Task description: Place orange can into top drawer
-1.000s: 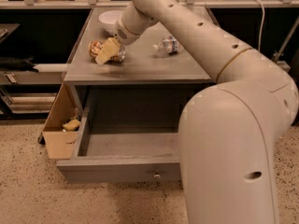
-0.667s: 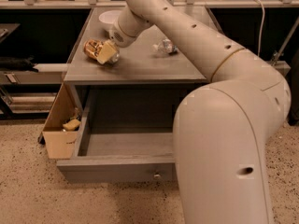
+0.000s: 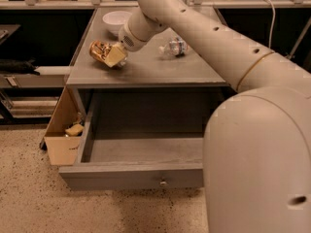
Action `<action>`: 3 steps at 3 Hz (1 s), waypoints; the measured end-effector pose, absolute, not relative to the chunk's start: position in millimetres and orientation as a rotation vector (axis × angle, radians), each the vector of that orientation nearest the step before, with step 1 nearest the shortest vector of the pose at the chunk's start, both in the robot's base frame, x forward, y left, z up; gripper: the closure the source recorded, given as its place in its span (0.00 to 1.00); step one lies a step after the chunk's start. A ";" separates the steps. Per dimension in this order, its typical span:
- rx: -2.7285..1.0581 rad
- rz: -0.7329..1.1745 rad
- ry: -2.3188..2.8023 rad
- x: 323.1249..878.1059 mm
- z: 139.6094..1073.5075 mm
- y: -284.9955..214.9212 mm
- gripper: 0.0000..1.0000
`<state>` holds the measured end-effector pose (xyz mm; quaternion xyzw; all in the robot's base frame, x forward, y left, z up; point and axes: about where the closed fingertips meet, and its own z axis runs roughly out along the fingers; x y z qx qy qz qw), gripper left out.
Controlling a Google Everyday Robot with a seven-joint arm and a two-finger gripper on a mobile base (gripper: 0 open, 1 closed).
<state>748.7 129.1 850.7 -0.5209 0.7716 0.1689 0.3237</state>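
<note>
We see the tool (image 3: 112,55) over the desk's (image 3: 146,72) left part, about halfway between its front and back corners, and it's clamped on the can (image 3: 98,49). The can sits tilted in that grip, its free end pointing toward the left edge, and it looks raised off the surface. Below the desk's front edge the drawer (image 3: 141,152) stands pulled out, its inside bare grey, the knob (image 3: 163,182) showing on the front panel. Behind the tool, near the back left corner, we spot a white bowl (image 3: 115,19). A bottle (image 3: 174,47) lies on its side mid-desk, under the arm (image 3: 204,38). A box (image 3: 62,125) leans beside the drawer's left side.
</note>
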 end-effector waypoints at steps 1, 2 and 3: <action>-1.411 0.457 1.917 706.1 882.3 105.5 1.00; -1.386 0.475 1.866 642.9 908.9 47.8 1.00; -1.393 0.478 1.861 643.6 909.1 53.2 1.00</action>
